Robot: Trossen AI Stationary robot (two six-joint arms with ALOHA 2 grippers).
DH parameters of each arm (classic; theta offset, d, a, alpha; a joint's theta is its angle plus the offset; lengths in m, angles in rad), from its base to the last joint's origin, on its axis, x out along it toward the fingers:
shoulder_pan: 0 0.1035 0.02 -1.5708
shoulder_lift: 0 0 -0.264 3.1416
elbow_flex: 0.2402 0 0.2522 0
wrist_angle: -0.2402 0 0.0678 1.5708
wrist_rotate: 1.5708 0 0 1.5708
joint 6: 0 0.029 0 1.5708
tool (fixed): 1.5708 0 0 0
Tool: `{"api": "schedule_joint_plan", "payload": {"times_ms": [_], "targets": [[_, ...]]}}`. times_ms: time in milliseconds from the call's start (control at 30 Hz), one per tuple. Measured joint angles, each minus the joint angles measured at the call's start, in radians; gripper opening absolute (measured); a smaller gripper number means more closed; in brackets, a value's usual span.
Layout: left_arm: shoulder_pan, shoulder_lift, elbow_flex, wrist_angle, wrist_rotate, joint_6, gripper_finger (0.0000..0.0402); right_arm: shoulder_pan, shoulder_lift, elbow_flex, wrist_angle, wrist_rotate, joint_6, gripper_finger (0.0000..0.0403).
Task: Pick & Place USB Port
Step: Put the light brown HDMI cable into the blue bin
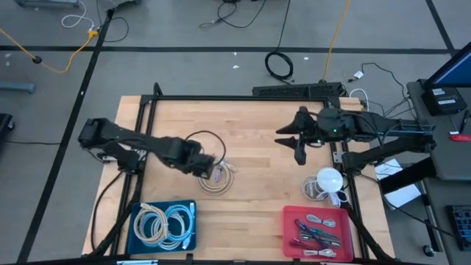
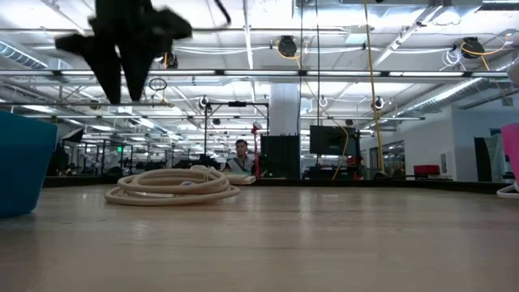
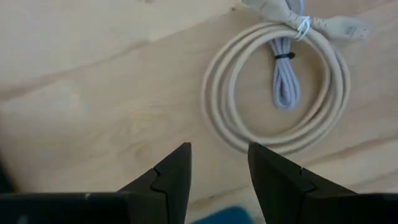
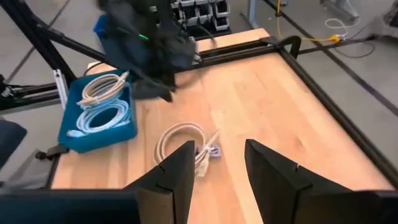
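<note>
Item: beige cable coil (image 1: 215, 179), lying flat on the table (image 1: 257, 132) near its middle, above the blue bin (image 1: 140, 237) in the overhead view. Plug ends and a small tied bundle (image 3: 284, 84) trail off one side of the ring. Left gripper (image 1: 204, 166): fingers apart, empty, poised just beside and above the coil, clearly the nearer. Right gripper (image 1: 294, 137): open, empty, hovering well apart toward the far edge. Red bin (image 1: 290, 243) of cables sits by the right arm.

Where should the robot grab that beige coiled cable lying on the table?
Probably across the coil's rim, coming straight down: the coiled cable lies flat on the table, so the left gripper, jaws open just beside it, could straddle the bundled strands.
</note>
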Motion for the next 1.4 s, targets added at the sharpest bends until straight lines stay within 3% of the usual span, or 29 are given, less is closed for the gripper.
{"api": "schedule_joint_plan", "payload": {"times_ms": [233,367,467,600,767,1067,1400], "targets": [[0.142,-0.001,-0.215,0.217,0.15,0.079,0.0188,0.031,-0.02,0.0,0.003,0.002,0.03,0.0132],[0.187,-0.002,-0.28,0.321,0.239,0.1,0.0237,0.032,-0.019,0.0,0.01,0.004,0.067,0.0132],[0.198,-0.003,-0.307,0.499,0.294,0.126,0.0279,0.032,-0.019,-0.006,0.025,0.005,0.079,0.0132],[0.188,-0.003,-0.308,0.631,0.269,0.167,0.0329,0.032,-0.018,-0.02,0.04,0.004,0.093,0.0132],[0.186,-0.003,-0.308,0.549,0.191,0.161,0.0354,0.038,-0.019,-0.05,0.076,0.002,0.114,0.0132],[0.172,0.018,-0.309,0.49,0.177,0.175,0.0356,0.052,-0.018,-0.106,0.162,-0.008,0.14,0.0132],[0.154,0.23,-0.301,0.506,0.227,0.186,0.0349,0.051,-0.024,-0.108,0.217,-0.077,0.152,0.0132]]}}
